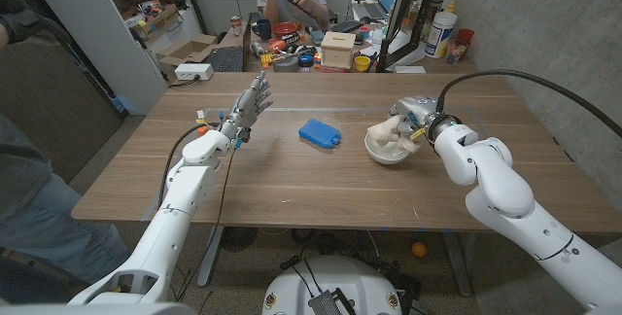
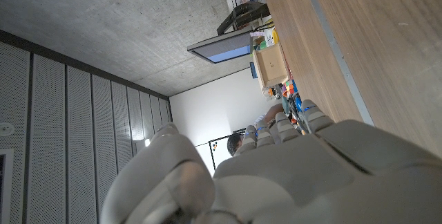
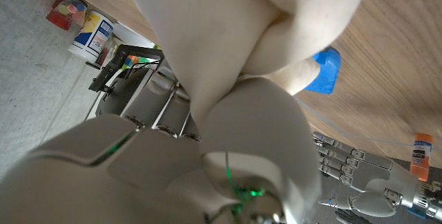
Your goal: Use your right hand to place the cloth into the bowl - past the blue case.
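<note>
Cloth [image 1: 393, 133] is held over the white bowl [image 1: 381, 154] by the right hand [image 1: 416, 113], fingers pinching it; the blue case [image 1: 319, 132] lies left; the left hand [image 1: 249, 107] is raised, fingers spread.

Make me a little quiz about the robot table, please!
1. True or false: the blue case lies between the robot's two hands.
2. What colour is the bowl? A) white B) red C) black
3. Which hand is over the bowl with the cloth?

Key:
1. True.
2. A.
3. The right hand; the left hand is raised with its fingers apart, holding nothing.
</note>
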Controlling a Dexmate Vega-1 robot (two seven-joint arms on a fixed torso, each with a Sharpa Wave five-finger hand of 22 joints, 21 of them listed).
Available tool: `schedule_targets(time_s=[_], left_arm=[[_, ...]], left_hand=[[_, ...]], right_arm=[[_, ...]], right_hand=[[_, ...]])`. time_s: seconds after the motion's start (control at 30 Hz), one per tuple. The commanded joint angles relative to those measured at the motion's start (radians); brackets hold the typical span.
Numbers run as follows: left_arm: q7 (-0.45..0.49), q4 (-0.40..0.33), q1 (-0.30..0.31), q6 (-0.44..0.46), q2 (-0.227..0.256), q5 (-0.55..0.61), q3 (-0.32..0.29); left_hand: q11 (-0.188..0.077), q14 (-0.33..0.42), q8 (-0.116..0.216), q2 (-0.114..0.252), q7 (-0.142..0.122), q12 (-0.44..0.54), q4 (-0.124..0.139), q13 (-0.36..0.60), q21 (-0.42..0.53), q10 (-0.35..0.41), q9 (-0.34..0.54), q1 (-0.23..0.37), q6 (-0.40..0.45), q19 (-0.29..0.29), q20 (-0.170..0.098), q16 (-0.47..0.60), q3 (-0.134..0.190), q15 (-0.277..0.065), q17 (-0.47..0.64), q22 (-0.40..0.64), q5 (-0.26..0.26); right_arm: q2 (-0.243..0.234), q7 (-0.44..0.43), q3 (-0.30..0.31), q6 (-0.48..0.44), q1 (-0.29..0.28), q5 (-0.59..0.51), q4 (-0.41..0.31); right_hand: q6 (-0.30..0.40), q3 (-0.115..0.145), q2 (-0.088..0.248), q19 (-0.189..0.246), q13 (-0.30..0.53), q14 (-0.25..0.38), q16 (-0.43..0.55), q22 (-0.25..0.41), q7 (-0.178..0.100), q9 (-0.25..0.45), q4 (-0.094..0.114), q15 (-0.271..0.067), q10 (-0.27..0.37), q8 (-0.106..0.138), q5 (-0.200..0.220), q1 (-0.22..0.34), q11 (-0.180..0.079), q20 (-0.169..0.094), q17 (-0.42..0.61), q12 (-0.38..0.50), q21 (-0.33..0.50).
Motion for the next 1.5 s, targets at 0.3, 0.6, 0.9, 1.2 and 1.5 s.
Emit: schedule_targets(time_s=[0.3, 0.6, 0.9, 1.2, 1.5], left_arm=[[-0.007, 0.012, -0.002, -0.001, -0.001, -0.003, 0.004], [-0.015, 0.019, -0.003, -0.012, 0.000, -0.007, 0.000], [-0.026, 0.019, -0.004, -0.021, 0.003, -0.007, 0.003], [-0.034, 0.017, -0.008, -0.018, 0.007, -0.003, 0.010], [-0.040, 0.018, -0.015, -0.018, 0.003, -0.003, 0.018]], left_hand=[[0.004, -0.003, 0.000, 0.009, -0.004, 0.001, 0.002, 0.006, -0.003, -0.003, 0.003, 0.006, 0.002, 0.002, 0.004, 0.000, -0.010, 0.001, 0.003, 0.003, -0.001], [0.004, -0.004, 0.000, 0.010, -0.004, 0.001, 0.002, 0.006, -0.004, -0.003, 0.003, 0.007, 0.003, 0.002, 0.005, 0.000, -0.012, 0.001, 0.003, 0.003, -0.001], [0.002, -0.004, 0.001, 0.011, -0.005, 0.001, 0.002, 0.006, -0.005, -0.003, 0.003, 0.008, 0.005, 0.002, 0.004, 0.000, -0.014, 0.001, 0.003, 0.003, -0.002], [0.003, -0.003, 0.001, 0.012, -0.004, 0.001, 0.002, 0.006, -0.005, -0.003, 0.003, 0.008, 0.007, 0.003, 0.004, 0.000, -0.017, 0.001, 0.003, 0.003, -0.002], [0.001, -0.002, 0.002, 0.012, -0.002, 0.002, 0.002, 0.006, -0.006, -0.001, 0.003, 0.009, 0.011, 0.003, 0.004, 0.000, -0.019, 0.001, 0.003, 0.003, -0.003]], right_arm=[[0.087, 0.063, -0.103, 0.064, 0.113, -0.057, 0.114], [0.113, 0.082, -0.130, 0.072, 0.142, -0.046, 0.176], [0.105, 0.065, -0.118, 0.082, 0.138, 0.010, 0.215], [0.083, 0.018, -0.098, 0.091, 0.122, 0.071, 0.239], [0.065, -0.009, -0.091, 0.085, 0.117, 0.097, 0.240]], right_hand=[[0.019, -0.005, 0.001, -0.012, -0.002, 0.022, -0.005, 0.003, 0.009, 0.001, 0.000, -0.112, 0.066, -0.001, -0.002, 0.003, -0.044, -0.085, 0.005, -0.003, 0.023], [0.020, -0.006, 0.001, -0.014, -0.003, 0.028, -0.007, 0.003, 0.010, -0.001, 0.000, -0.115, 0.074, -0.002, -0.001, 0.002, -0.042, -0.086, 0.006, -0.006, 0.032], [0.020, -0.007, 0.000, -0.015, -0.004, 0.036, -0.009, 0.003, 0.004, -0.004, 0.001, -0.116, 0.086, -0.004, -0.001, 0.001, -0.043, -0.086, 0.007, -0.008, 0.042], [0.020, -0.012, -0.001, -0.021, -0.020, 0.050, -0.016, 0.002, -0.007, -0.009, 0.008, -0.114, 0.102, -0.009, -0.004, -0.011, -0.047, -0.085, 0.001, -0.018, 0.054], [-0.021, -0.020, 0.005, -0.041, -0.030, 0.037, -0.049, -0.004, -0.034, -0.018, 0.031, -0.098, 0.075, -0.034, -0.006, -0.045, -0.040, -0.086, -0.021, -0.045, 0.066]])
